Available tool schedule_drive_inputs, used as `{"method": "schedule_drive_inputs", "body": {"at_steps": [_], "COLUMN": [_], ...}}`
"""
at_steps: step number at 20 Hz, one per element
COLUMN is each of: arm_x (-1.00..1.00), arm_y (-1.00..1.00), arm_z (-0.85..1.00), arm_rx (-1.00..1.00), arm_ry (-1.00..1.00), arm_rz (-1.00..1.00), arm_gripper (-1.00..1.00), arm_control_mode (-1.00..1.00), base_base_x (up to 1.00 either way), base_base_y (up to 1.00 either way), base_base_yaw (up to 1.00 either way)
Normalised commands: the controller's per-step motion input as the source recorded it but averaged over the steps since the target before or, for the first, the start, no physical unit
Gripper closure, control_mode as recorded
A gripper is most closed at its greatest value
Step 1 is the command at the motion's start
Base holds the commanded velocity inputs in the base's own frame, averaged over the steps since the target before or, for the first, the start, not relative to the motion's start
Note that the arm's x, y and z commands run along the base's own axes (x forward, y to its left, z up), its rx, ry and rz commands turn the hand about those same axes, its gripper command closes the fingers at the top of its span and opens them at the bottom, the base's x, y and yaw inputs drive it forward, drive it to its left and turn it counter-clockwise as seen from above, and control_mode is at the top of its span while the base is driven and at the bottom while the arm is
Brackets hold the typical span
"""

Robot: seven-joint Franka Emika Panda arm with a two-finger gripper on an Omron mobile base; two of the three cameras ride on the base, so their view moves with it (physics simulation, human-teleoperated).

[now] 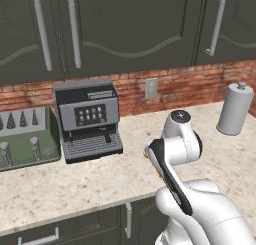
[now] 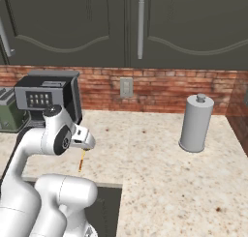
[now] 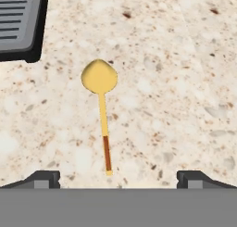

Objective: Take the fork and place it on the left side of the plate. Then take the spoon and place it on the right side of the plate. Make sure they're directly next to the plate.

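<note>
On the speckled beige stone counter [image 1: 75, 181], taking the boxy grey-and-black coffee machine [image 1: 88, 119] as the landmark, a dull green toaster-like appliance [image 1: 26, 137] with a tree pattern on its back panel stands just beside the machine's left flank, against the red brick backsplash [image 1: 185, 84]. The machine itself has a dark button panel and a ribbed metal drip tray at its foot. To its right lies the small yellowish-golden spoon [image 3: 102, 110], flat on the stone: a smooth rounded bowl, a thin straight handle, and a dark reddish-brown band near the handle's end. In the hand view the bowl points toward the far side and sits near the corner of the drip tray [image 3: 21, 24], apart from it.

The gripper [image 3: 118, 179] hangs above the spoon's handle end with its two dark finger tips [image 3: 44, 179] spread wide to either side, holding nothing; the handle lies between them, untouched. In the right base view the spoon shows as a thin golden sliver just under the white wrist.

Well to the right of the machine stands a smooth matte grey upright cylinder [image 2: 196, 123] with a small knob on top. Dark panelled cabinets [image 2: 145, 23] with long metal bar handles hang above.
</note>
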Motion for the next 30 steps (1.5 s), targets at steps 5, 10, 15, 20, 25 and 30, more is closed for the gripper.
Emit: {"method": "schedule_drive_inputs", "body": {"at_steps": [5, 10, 15, 20, 25, 30], "arm_x": [0.24, 0.3, 0.31, 0.1, 0.11, 0.1], "arm_y": [0.02, 0.1, 0.07, 0.0, 0.0, 0.0], "arm_z": [-0.44, -0.38, -0.35, -0.44, -0.42, -0.4], "arm_rx": [0.0, 0.0, 0.0, 0.0, 0.0, 0.0], "arm_ry": [0.05, 0.07, 0.06, 0.03, 0.02, 0.0], "arm_rz": [0.0, 0.0, 0.0, 0.0, 0.0, 0.0], "arm_gripper": [-1.0, -1.0, -1.0, -1.0, -1.0, -1.0], "arm_control_mode": [-1.0, -1.0, -1.0, -1.0, -1.0, -1.0], "base_base_x": [0.0, 0.0, 0.0, 0.0, 0.0, 0.0], "base_base_y": [0.0, 0.0, 0.0, 0.0, 0.0, 0.0], "base_base_yaw": [0.0, 0.0, 0.0, 0.0, 0.0, 0.0]}}
